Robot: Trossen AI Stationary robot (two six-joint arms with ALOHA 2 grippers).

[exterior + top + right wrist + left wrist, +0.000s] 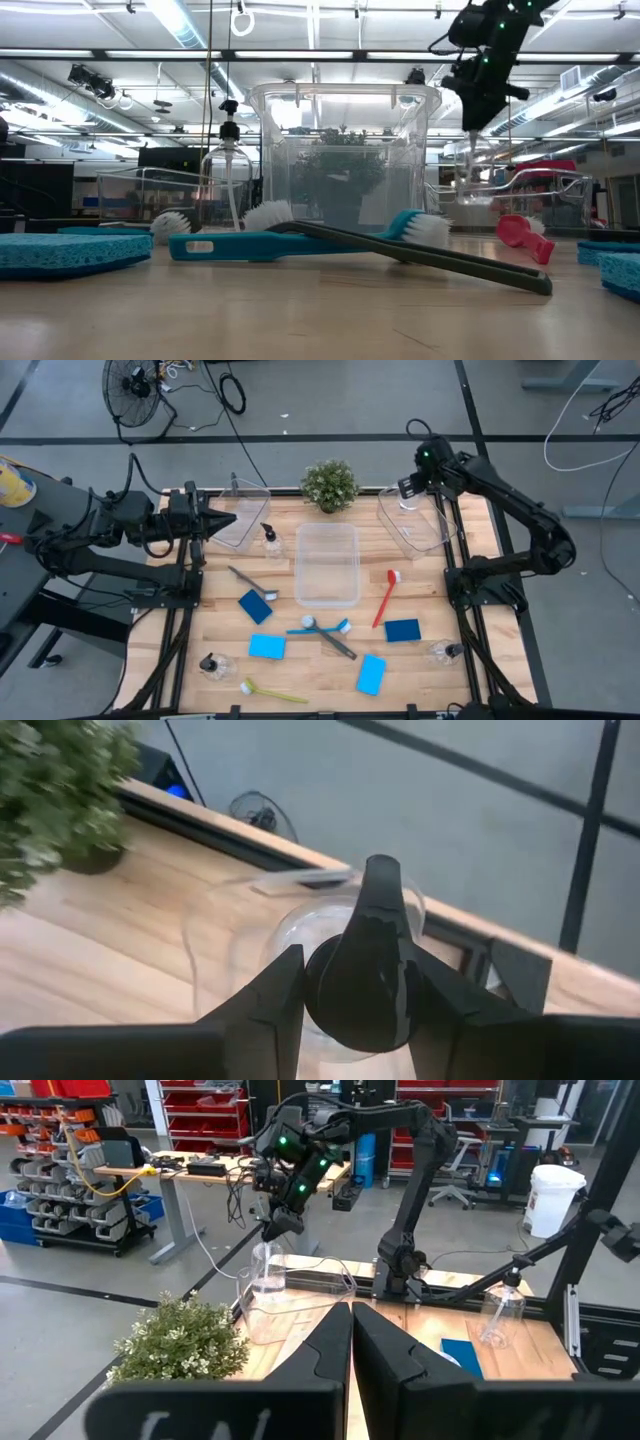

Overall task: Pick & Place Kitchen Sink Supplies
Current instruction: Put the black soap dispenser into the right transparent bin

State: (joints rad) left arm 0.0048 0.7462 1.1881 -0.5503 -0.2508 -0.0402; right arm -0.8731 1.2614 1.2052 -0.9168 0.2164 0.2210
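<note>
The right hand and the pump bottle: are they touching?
Touching. In the right wrist view, the right hand clamps the pump bottle's black top between its fingers.

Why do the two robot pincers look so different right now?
The right pincer is shut on a clear bottle with a black pump top, over the right bin. The left pincer is shut and holds nothing, over the left bin. Both are dark.

right arm: reaches over the table's far right, wrist bent downward
right gripper (pixel 352 982): fingers part-spread, clamped on the black pump top of a small clear bottle (pixel 365 960) that sits between the jaws, body hanging below them
left arm: stretched level along the table's far left edge
left gripper (pixel 222 520): fingers pressed together, nothing between the jaws
</note>
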